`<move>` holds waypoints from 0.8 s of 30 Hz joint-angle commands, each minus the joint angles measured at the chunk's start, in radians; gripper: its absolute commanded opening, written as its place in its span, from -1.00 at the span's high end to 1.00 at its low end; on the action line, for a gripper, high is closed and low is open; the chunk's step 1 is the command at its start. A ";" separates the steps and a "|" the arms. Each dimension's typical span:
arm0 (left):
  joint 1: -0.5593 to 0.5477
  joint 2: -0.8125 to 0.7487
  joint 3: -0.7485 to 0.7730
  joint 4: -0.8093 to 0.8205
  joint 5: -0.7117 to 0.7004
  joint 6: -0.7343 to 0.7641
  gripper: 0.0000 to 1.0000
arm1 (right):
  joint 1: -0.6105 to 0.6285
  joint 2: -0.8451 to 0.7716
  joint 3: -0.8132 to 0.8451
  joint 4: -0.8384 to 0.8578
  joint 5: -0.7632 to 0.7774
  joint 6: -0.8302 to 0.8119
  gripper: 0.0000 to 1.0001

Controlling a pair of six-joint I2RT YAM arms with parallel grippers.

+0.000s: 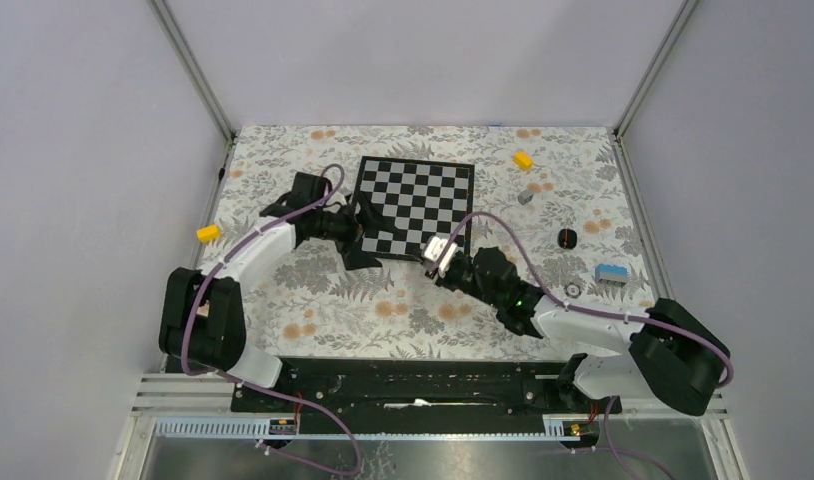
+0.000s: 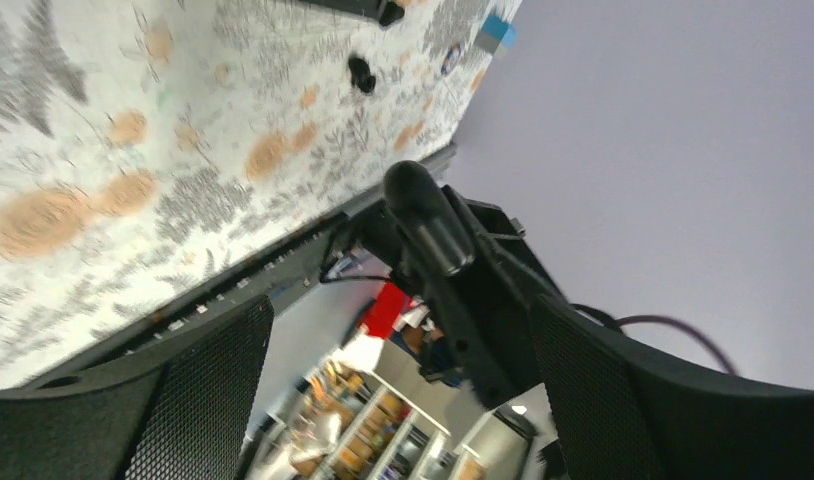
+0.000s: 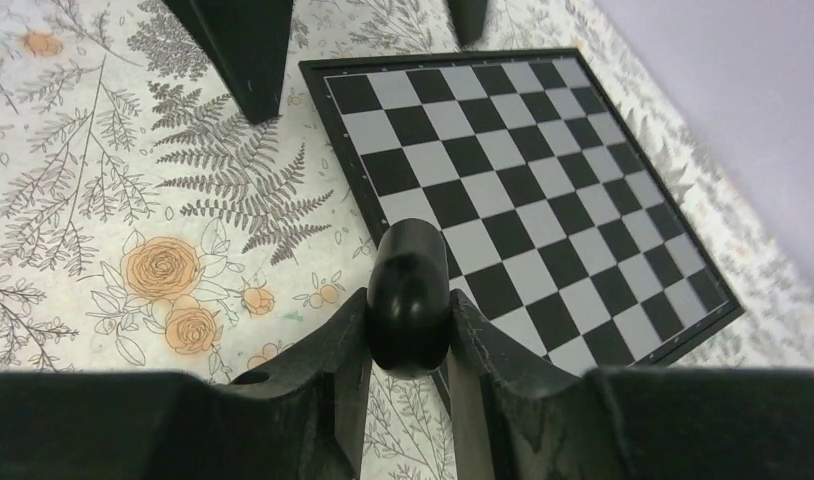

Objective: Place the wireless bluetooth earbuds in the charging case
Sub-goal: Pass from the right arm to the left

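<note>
My right gripper (image 3: 408, 312) is shut on the charging case (image 3: 408, 295), a glossy black pebble, closed. It is held above the near corner of the chessboard (image 3: 543, 190). In the top view this gripper (image 1: 433, 257) is at the board's front right corner. The held case also shows in the left wrist view (image 2: 423, 215). The black earbuds (image 1: 568, 237) lie close together on the floral mat, right of the board, and show in the left wrist view (image 2: 361, 72). My left gripper (image 1: 366, 237) is open and empty at the board's left edge, jaws wide (image 2: 398, 330).
A silvery ring (image 1: 573, 289) and a blue-grey block (image 1: 610, 272) lie behind the right arm. A grey cube (image 1: 526, 197) and a yellow block (image 1: 523, 159) sit behind the earbuds. Another yellow block (image 1: 209, 232) lies far left. Walls enclose the mat.
</note>
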 commanded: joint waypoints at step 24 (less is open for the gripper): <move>0.075 -0.271 -0.014 0.184 0.331 0.739 -0.98 | -0.476 0.131 0.278 0.042 -1.228 1.048 1.00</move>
